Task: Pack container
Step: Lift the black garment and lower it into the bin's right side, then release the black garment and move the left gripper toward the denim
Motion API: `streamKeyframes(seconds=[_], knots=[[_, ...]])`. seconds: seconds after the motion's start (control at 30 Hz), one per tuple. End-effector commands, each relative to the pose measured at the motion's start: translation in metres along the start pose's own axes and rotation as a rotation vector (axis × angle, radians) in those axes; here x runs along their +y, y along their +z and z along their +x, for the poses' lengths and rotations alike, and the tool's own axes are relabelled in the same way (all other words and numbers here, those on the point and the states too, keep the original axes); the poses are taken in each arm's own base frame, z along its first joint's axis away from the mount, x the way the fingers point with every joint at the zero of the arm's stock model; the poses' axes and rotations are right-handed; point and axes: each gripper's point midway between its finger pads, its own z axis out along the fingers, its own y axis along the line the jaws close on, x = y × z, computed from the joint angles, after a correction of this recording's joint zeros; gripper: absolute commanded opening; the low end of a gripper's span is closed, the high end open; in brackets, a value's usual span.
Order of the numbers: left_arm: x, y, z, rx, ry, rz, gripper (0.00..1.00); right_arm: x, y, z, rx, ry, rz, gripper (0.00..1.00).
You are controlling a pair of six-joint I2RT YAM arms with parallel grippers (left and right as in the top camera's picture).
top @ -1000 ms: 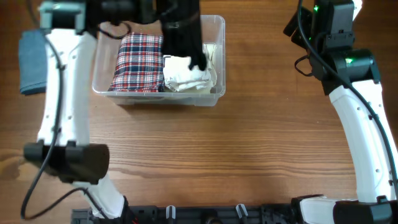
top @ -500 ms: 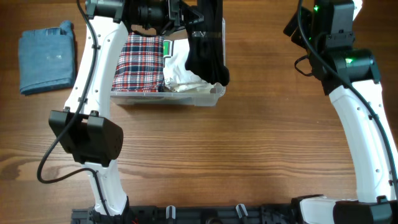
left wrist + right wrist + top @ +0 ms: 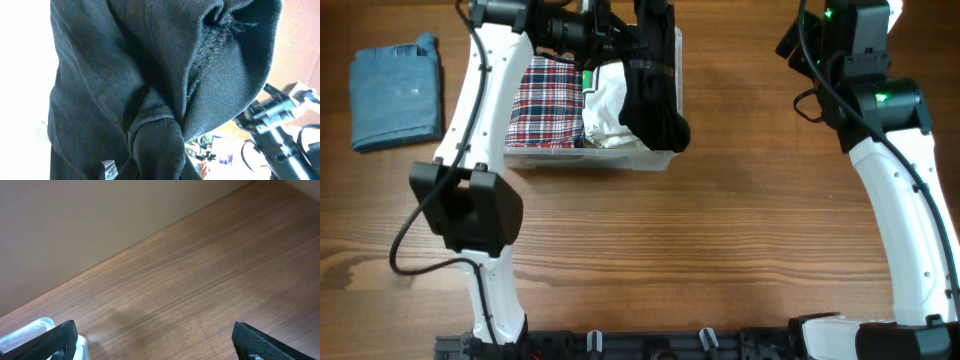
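Note:
The clear plastic container stands at the back of the table, left of centre. In it lie a folded red plaid garment on the left and a crumpled white garment on the right. My left gripper is shut on a black garment that hangs down over the container's right side. The black garment fills the left wrist view and hides the fingers. My right gripper is open and empty above bare table at the back right; the container's corner shows at its left.
A folded blue denim garment lies on the table at the far left, outside the container. The right arm stands at the right side of the table.
My left gripper has lowered the black garment from over the white one and swung it right; it now hangs over the container's right rim. The right arm has not moved.

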Motion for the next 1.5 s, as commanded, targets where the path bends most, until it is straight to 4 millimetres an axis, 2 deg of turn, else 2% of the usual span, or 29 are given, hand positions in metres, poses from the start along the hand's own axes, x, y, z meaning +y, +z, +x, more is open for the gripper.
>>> streamKeyframes(seconds=[0.0, 0.17, 0.2, 0.27, 0.37, 0.47, 0.53, 0.6, 0.67, 0.7, 0.77, 0.8, 0.87, 0.9, 0.97, 1.07, 1.17, 1.23, 1.3, 1.33, 1.37, 1.47], knots=[[0.014, 0.006, -0.009, 0.003, 0.000, -0.001, 0.04, -0.001, 0.004, 0.002, 0.000, 0.005, 0.017, 1.00], [0.043, 0.018, -0.018, 0.004, -0.016, -0.050, 0.06, -0.001, 0.004, 0.002, 0.000, 0.005, 0.017, 1.00], [0.047, 0.018, -0.019, 0.000, -0.015, -0.064, 0.26, -0.001, 0.004, 0.002, 0.000, 0.006, 0.017, 1.00], [0.051, 0.018, -0.023, -0.019, -0.008, -0.093, 0.47, -0.001, 0.004, 0.002, 0.000, 0.005, 0.017, 1.00], [0.054, 0.012, -0.026, -0.031, -0.014, -0.094, 0.65, -0.001, 0.004, 0.002, 0.000, 0.005, 0.017, 1.00], [0.062, 0.001, -0.032, -0.051, 0.018, -0.109, 0.66, -0.001, 0.004, 0.002, 0.000, 0.005, 0.017, 1.00], [0.078, -0.010, -0.034, -0.071, 0.006, -0.171, 0.66, -0.002, 0.004, 0.002, 0.000, 0.005, 0.018, 1.00], [0.108, -0.026, -0.034, -0.089, -0.003, -0.308, 0.66, -0.001, 0.004, 0.002, 0.000, 0.005, 0.017, 1.00], [0.155, -0.055, -0.030, -0.113, -0.047, -0.566, 0.66, -0.001, 0.004, 0.002, 0.000, 0.005, 0.017, 1.00], [0.169, -0.067, -0.029, -0.116, -0.046, -0.653, 0.66, -0.001, 0.004, 0.002, 0.000, 0.005, 0.017, 1.00], [0.192, -0.091, -0.028, -0.131, -0.044, -0.817, 0.68, -0.002, 0.004, 0.002, 0.000, 0.005, 0.018, 1.00], [0.207, -0.110, -0.031, -0.157, -0.042, -0.954, 0.68, -0.001, 0.004, 0.002, 0.000, 0.005, 0.017, 1.00], [0.215, -0.123, -0.033, -0.175, -0.039, -1.050, 0.68, -0.001, 0.004, 0.002, 0.000, 0.005, 0.017, 1.00], [0.216, -0.125, -0.033, -0.178, -0.039, -1.063, 0.67, -0.001, 0.004, 0.002, 0.000, 0.005, 0.017, 1.00], [0.215, -0.123, -0.031, -0.170, -0.038, -1.065, 0.59, -0.001, 0.004, 0.002, 0.000, 0.005, 0.017, 1.00], [0.212, -0.116, -0.029, -0.159, -0.015, -1.098, 0.57, -0.002, 0.004, 0.002, -0.001, 0.005, 0.017, 1.00], [0.201, -0.096, -0.033, -0.158, 0.041, -1.086, 0.56, -0.001, 0.004, 0.002, 0.000, 0.005, 0.017, 1.00], [0.188, -0.072, -0.038, -0.166, 0.109, -1.068, 0.57, -0.001, 0.004, 0.002, 0.000, 0.005, 0.017, 1.00], [0.178, -0.055, -0.041, -0.174, 0.158, -1.052, 0.64, -0.001, 0.004, 0.002, 0.000, 0.005, 0.017, 1.00], [0.172, -0.045, -0.042, -0.174, 0.182, -1.044, 0.73, -0.001, 0.004, 0.002, 0.000, 0.005, 0.017, 1.00], [0.167, -0.037, -0.042, -0.174, 0.206, -1.036, 0.78, -0.001, 0.004, 0.002, 0.000, 0.005, 0.017, 1.00], [0.154, -0.015, -0.043, -0.181, 0.265, -1.014, 0.81, -0.001, 0.004, 0.002, 0.000, 0.005, 0.017, 1.00]])
